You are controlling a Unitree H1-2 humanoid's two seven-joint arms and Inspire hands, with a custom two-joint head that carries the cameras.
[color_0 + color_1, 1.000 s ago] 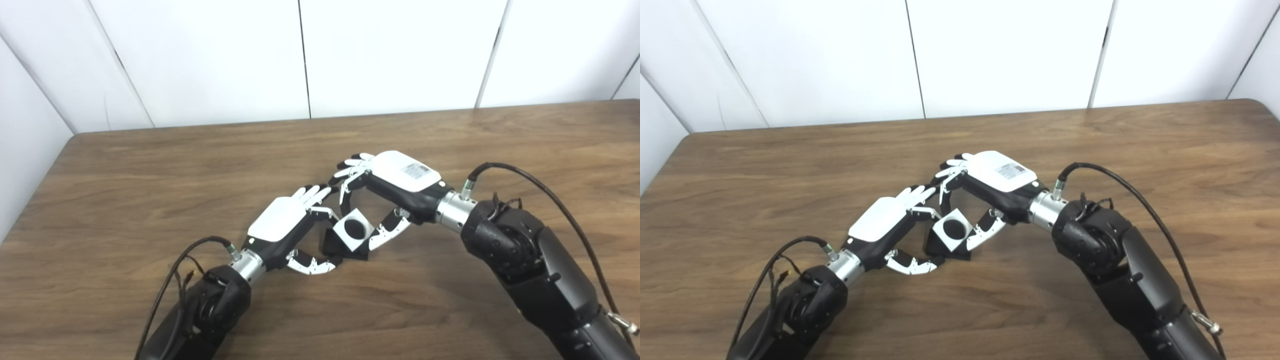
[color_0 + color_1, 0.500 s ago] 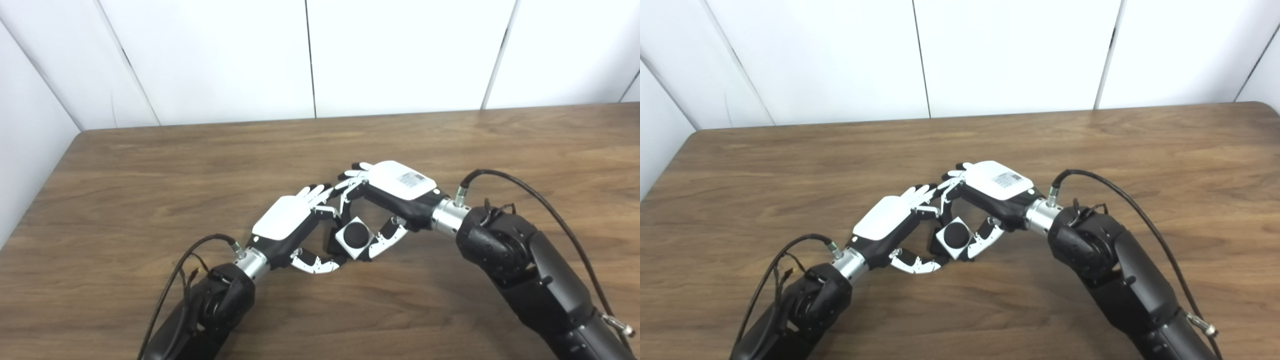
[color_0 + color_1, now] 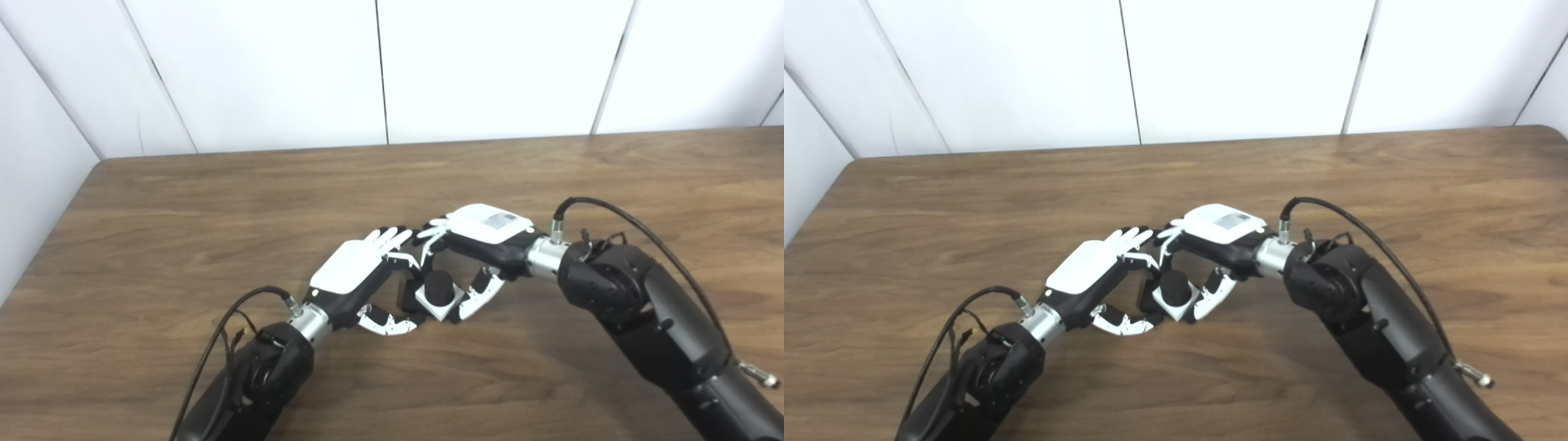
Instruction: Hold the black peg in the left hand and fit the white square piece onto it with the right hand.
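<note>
The black peg (image 3: 438, 286) stands upright on its dark square base near the middle of the table, its round top sticking up through the white square piece (image 3: 440, 302). My left hand (image 3: 358, 275) grips the peg's base from the left, thumb curled under the front. From the right, my right hand (image 3: 484, 236) holds the white square piece between thumb and fingers, palm facing down over it. The two hands nearly touch at the fingertips. The base is mostly hidden by the white piece and the fingers.
Bare brown wooden table (image 3: 184, 202) stretches all around the hands. White wall panels stand behind its far edge, and another white wall runs along the left edge. Cables loop from both wrists.
The right hand has lowered the white square piece down over the peg, and the peg's top now stands out above it. The camera shifted slightly. The left hand stayed in place.
</note>
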